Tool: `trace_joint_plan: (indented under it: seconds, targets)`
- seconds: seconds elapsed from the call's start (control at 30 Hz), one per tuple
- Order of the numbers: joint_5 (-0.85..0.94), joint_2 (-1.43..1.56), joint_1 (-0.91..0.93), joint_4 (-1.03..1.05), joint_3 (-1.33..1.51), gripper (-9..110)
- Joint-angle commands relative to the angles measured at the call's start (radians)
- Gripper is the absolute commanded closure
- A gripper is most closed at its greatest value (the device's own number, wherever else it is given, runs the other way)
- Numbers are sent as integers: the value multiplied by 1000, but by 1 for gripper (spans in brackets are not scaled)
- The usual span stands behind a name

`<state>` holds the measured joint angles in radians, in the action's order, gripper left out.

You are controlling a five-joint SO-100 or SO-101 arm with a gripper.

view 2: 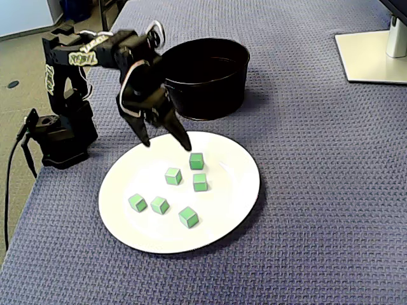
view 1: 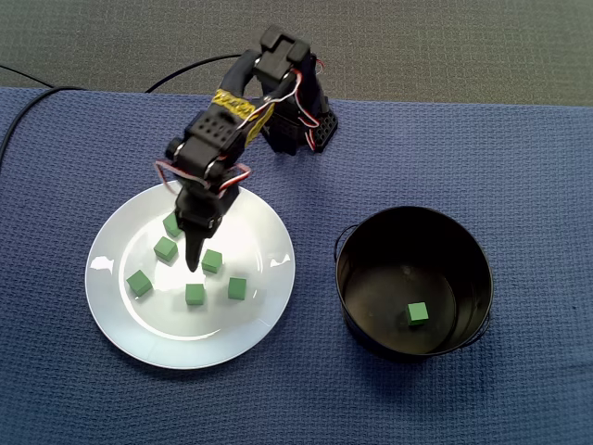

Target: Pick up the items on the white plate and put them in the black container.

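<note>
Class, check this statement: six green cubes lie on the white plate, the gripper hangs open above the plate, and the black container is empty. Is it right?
One detail is wrong. The black container is not empty: in a fixed view, one green cube lies on its floor. The rest stands.

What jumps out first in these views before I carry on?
The open pincer hangs over the white plate, left in the fixed view from above, where six green cubes lie scattered. Right of it stands the black container with one green cube already inside.
</note>
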<state>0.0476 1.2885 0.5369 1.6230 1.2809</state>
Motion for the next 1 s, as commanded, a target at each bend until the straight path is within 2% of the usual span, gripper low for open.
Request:
trace_joint_plan:
  seconds: [0.0, 0.73, 0.97]
  targets:
    - [66, -11, 28, -29, 20, 59]
    - [186, -118, 40, -166, 130, 62]
    - [181, -130, 21, -179, 146, 73]
